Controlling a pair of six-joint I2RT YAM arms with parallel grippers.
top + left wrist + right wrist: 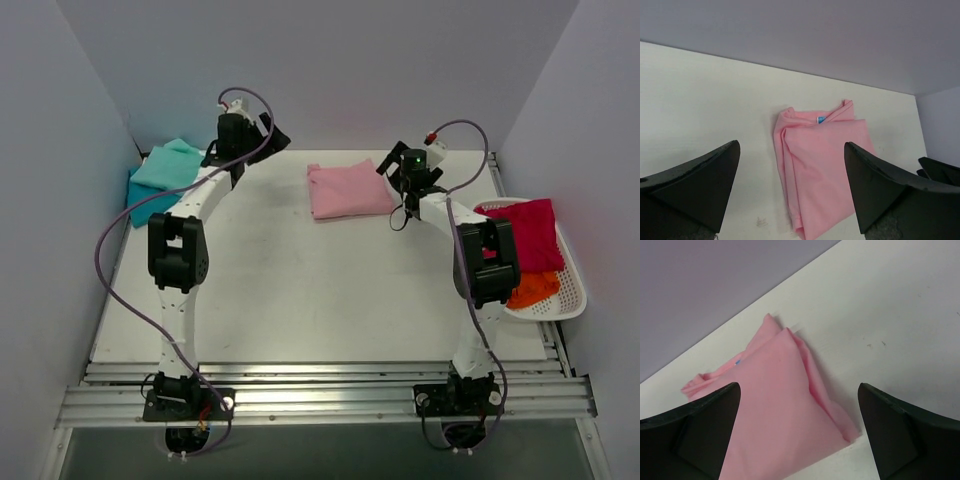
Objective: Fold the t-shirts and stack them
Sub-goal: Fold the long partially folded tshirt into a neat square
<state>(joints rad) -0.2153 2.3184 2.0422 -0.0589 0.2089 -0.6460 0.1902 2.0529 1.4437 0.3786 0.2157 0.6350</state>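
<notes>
A folded light pink t-shirt (348, 190) lies at the back middle of the table; it also shows in the left wrist view (820, 170) and the right wrist view (775, 415). My left gripper (270, 135) (791, 145) is open and empty, raised to the shirt's left. My right gripper (392, 190) (799, 386) is open and empty at the shirt's right edge, above it. A mint green t-shirt (172, 165) lies on a teal blue t-shirt (148, 205) at the back left. A crimson red t-shirt (525, 230) and an orange t-shirt (533, 290) lie in the basket.
The white lattice basket (575, 300) hangs over the table's right edge. Grey walls close in the back and both sides. Metal rails (320, 385) run along the near edge by the arm bases.
</notes>
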